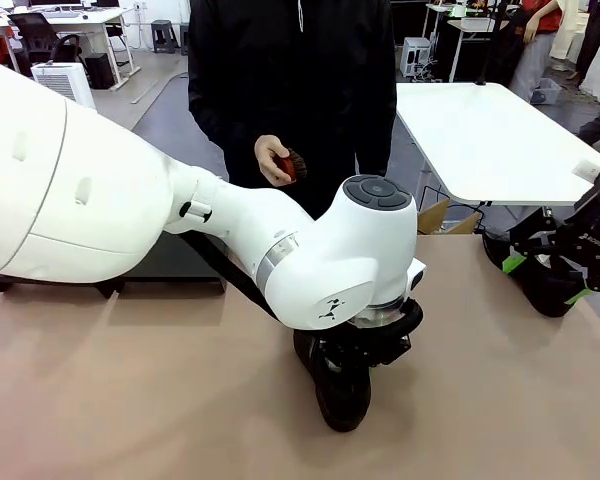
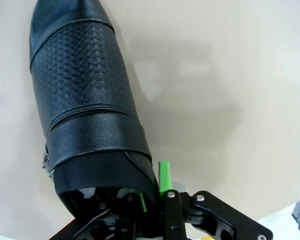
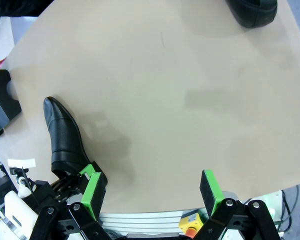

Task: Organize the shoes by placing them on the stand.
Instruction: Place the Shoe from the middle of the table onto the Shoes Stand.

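A glossy black shoe (image 1: 340, 395) lies on the tan table near its front middle. My left gripper (image 1: 352, 352) comes down on its heel end. In the left wrist view the green pads (image 2: 163, 175) pinch the collar of this shoe (image 2: 82, 95), one pad outside and one inside, so the left gripper (image 2: 152, 187) is shut on it. Another shoe (image 1: 540, 285) lies at the far right, beside my open right gripper (image 1: 547, 278). In the right wrist view this shoe (image 3: 65, 140) lies well away from the pads, and nothing sits between the fingers of the right gripper (image 3: 152, 190). The stand (image 1: 170, 270) is at the back left, partly hidden by my left arm.
A person stands at the far side holding a small brown brush (image 1: 292, 165) in one hand. Part of the far-right black shoe (image 3: 252, 12) shows at the top of the right wrist view. Bare tabletop (image 3: 180, 100) stretches between the shoes.
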`<action>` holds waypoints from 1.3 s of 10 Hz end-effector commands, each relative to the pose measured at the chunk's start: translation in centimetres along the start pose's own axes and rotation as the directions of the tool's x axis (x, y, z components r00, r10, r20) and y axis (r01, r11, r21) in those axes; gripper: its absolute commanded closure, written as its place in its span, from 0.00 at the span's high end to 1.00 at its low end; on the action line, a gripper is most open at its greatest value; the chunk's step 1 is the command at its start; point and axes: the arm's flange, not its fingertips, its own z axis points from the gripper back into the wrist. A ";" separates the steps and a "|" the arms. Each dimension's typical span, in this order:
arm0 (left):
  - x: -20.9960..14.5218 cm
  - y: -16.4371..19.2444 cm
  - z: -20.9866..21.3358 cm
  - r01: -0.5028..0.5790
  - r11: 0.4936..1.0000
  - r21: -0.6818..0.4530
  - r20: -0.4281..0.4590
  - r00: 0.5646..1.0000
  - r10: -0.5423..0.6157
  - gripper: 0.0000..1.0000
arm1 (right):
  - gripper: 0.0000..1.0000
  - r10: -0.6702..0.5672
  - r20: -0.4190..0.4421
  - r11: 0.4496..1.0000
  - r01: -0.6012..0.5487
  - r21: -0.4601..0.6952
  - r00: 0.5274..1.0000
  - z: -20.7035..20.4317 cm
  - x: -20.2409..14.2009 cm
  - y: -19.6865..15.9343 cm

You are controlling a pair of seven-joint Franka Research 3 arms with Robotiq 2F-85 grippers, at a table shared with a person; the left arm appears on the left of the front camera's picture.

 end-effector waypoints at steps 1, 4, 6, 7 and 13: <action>0.1 -0.6 0.1 -0.018 0.999 0.031 0.005 1.000 0.017 0.00 | 1.00 0.018 -0.002 1.000 -0.018 -0.003 1.000 0.2 0.1 0.0; -0.3 0.6 1.9 0.003 0.998 0.055 -0.049 0.999 0.000 0.00 | 1.00 0.018 -0.002 1.000 -0.018 -0.003 1.000 0.2 0.1 0.0; -0.8 3.8 8.8 0.131 0.991 0.003 0.014 0.991 -0.131 0.00 | 1.00 0.018 -0.002 1.000 -0.018 -0.003 1.000 0.2 0.1 0.0; -0.3 5.8 11.7 0.171 0.984 -0.043 0.108 0.980 -0.165 0.00 | 1.00 0.018 -0.002 1.000 -0.018 -0.003 1.000 0.2 0.1 0.0; 5.1 21.4 18.3 0.152 0.988 -0.029 0.332 0.934 -0.134 0.00 | 1.00 0.018 -0.002 1.000 -0.018 -0.003 1.000 0.2 0.1 0.0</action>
